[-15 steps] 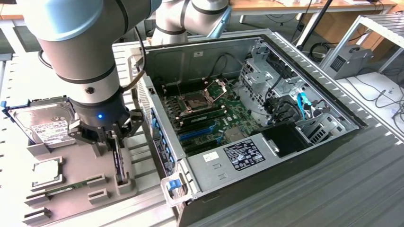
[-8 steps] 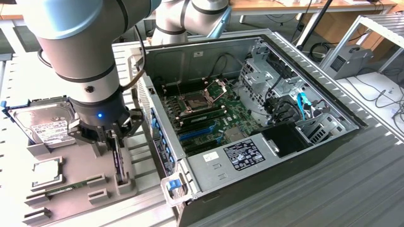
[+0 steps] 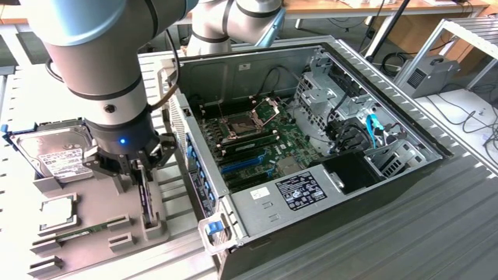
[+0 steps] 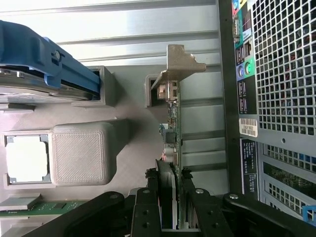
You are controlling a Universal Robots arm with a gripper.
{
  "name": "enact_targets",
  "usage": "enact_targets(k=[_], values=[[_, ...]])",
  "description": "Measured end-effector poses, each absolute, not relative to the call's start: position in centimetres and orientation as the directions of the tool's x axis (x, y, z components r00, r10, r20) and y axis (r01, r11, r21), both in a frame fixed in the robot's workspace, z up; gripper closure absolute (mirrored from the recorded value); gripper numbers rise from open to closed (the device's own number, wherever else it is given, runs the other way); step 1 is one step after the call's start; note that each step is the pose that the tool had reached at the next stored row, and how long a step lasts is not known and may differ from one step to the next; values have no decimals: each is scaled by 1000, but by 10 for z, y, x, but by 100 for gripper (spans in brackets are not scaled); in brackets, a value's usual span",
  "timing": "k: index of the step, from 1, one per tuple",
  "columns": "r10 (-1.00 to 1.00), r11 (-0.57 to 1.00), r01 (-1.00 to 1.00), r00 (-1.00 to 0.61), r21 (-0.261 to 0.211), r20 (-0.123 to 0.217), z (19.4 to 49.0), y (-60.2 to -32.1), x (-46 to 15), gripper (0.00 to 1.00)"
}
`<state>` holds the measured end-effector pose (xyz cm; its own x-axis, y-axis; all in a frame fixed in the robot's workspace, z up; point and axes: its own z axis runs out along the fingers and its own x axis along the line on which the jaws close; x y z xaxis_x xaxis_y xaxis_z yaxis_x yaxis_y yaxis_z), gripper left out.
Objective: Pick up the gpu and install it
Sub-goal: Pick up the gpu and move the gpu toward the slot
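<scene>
Clamps the gpu (image 4: 175, 123) edge-on with the gripper (image 4: 169, 174), jaws drawn narrow, a pad against each face. Grips it standing upright in its slot on the gray tray (image 3: 97, 189), just beside the open computer case (image 3: 311, 146). Counted on the tray: one gpu, one hard drive (image 3: 58, 154), one processor chip (image 3: 58, 210), one memory stick (image 3: 78, 233).
</scene>
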<state>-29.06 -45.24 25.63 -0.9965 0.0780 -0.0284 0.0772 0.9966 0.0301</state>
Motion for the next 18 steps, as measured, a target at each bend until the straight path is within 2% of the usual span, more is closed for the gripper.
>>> enact_targets(k=[18], values=[[78,997,77,-997,30,-28,263,-452,-291,71]])
